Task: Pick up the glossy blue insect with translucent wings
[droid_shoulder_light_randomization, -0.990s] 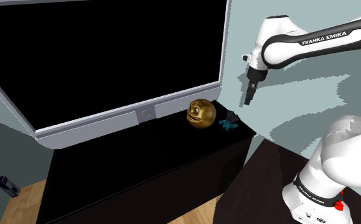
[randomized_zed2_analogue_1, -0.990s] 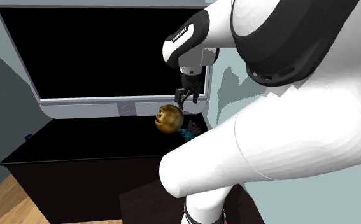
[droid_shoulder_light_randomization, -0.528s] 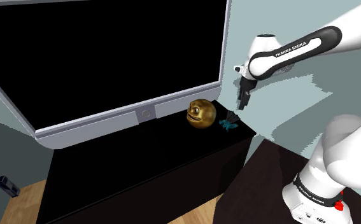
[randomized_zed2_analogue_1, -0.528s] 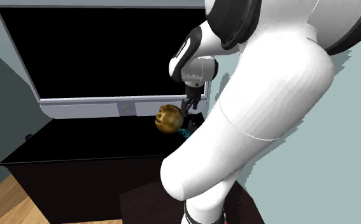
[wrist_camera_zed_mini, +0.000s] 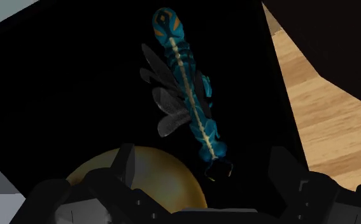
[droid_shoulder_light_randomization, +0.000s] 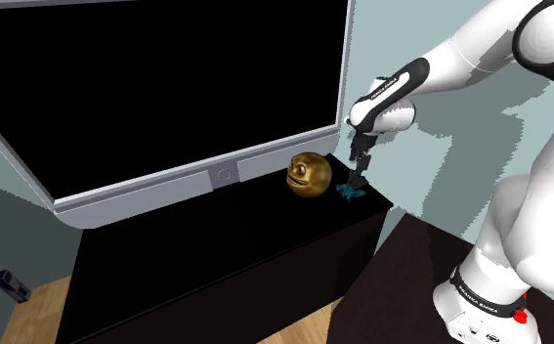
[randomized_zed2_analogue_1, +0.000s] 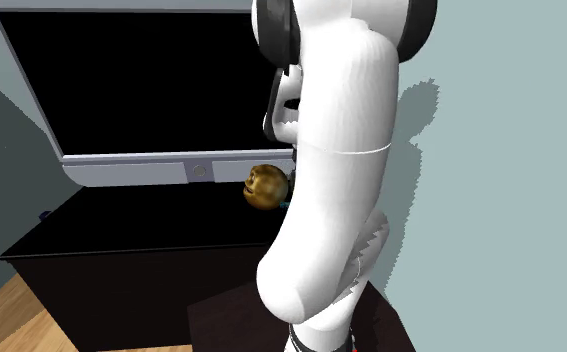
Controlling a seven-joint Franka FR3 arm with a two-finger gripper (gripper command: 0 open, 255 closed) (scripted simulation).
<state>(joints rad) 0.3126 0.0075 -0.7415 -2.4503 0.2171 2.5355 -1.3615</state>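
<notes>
The jaws are spread apart, hanging right over the blue insect (wrist_camera_zed_mini: 185, 89) without touching it. It lies flat near the black bench (droid_shoulder_light_randomization: 226, 235) corner, just beside a gold ball-face (droid_shoulder_light_randomization: 307, 174), by the big TV (droid_shoulder_light_randomization: 167, 78). There's wood floor (wrist_camera_zed_mini: 325, 108) below.

Count per kind:
- Large flat screen with black panel and grey frame (droid_shoulder_light_randomization: 221, 176): 1.
- Long black cabinet (droid_shoulder_light_randomization: 226, 244) under it: 1.
- Round golden ball with a face (droid_shoulder_light_randomization: 307, 174): 1.
- Glossy blue insect with grey translucent wings (wrist_camera_zed_mini: 188, 89): 1.
- Small dark block (droid_shoulder_light_randomization: 9, 284) on the wooden floor: 1.
- White arm with dark joints (droid_shoulder_light_randomization: 480, 49): 1.
- All-black gripper (droid_shoulder_light_randomization: 360, 179): 1, with 2 fingers (wrist_camera_zed_mini: 123, 164).
</notes>
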